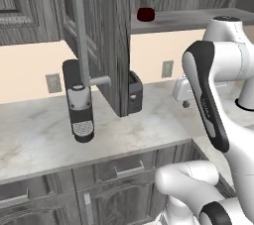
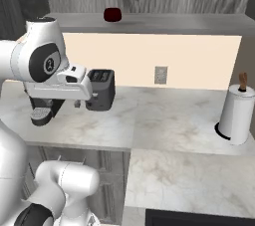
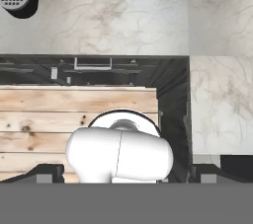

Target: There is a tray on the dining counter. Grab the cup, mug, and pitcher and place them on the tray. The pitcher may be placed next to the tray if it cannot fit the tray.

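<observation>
A: Left base view. You see the mug [image 1: 145,14], dark red and round, on a grey shelf [image 1: 188,19] high on the wall. Below it stands a black coffee machine [image 1: 79,101] on the marble worktop [image 1: 44,135], beside an open cabinet door [image 1: 106,30]. Where is the claw?

B: Right base view. The hand [image 2: 64,88] hangs over the worktop's near edge; a fingertip shows below the hand. The mug [image 2: 112,14] sits well above the claw and farther back, on the same shelf. A black toaster [image 2: 101,88] lies just beyond the hand, and a paper towel roll [image 2: 237,113] stands well off to the claw's far side.

A: Hand view. The camera looks straight down on worktop, cabinet fronts and wooden floor [image 3: 44,114]. The tips rise at the bottom corners, set wide apart, with nothing between them.

B: Handling, judged: the mug looks rigid, light and glazed, so probably slippery. You would best pinch its wall across the rim, or close over the body; the handle's side cannot be told here.

A: Writing: none legible on any object. The tray, cup and pitcher remain to be found.
</observation>
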### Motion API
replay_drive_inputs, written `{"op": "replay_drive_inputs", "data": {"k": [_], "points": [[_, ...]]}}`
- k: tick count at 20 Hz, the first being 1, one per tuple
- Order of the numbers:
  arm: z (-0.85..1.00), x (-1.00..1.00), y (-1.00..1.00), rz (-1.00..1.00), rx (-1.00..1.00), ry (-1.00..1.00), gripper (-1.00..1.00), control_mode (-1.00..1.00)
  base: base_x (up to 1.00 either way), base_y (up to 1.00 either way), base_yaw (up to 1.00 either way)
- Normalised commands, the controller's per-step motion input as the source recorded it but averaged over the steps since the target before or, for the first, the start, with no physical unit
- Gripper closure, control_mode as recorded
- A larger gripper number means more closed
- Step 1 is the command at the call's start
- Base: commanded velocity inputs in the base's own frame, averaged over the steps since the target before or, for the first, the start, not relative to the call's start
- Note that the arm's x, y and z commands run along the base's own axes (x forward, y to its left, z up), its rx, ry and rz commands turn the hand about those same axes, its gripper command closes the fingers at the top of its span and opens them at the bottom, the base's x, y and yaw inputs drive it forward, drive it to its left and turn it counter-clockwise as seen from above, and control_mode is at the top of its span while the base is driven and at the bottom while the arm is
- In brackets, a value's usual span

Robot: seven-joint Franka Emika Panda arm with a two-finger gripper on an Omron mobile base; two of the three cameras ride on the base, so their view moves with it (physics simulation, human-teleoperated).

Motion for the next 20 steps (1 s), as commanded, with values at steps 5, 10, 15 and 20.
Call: {"op": "replay_drive_inputs", "data": {"k": [5, 10, 15, 20], "points": [[0.0, 0.0, 0.0, 0.0, 0.0, 0.0, -1.0, 1.0, 0.24, -0.73, 0.14], [0.0, 0.0, 0.0, 0.0, 0.0, 0.0, -1.0, 1.0, 0.32, -0.27, 0.05], [0.0, 0.0, 0.0, 0.0, 0.0, 0.0, -1.0, 1.0, 0.67, -0.1, 0.0], [0.0, 0.0, 0.0, 0.0, 0.0, 0.0, -1.0, 1.0, 0.68, -0.06, 0.0]]}}
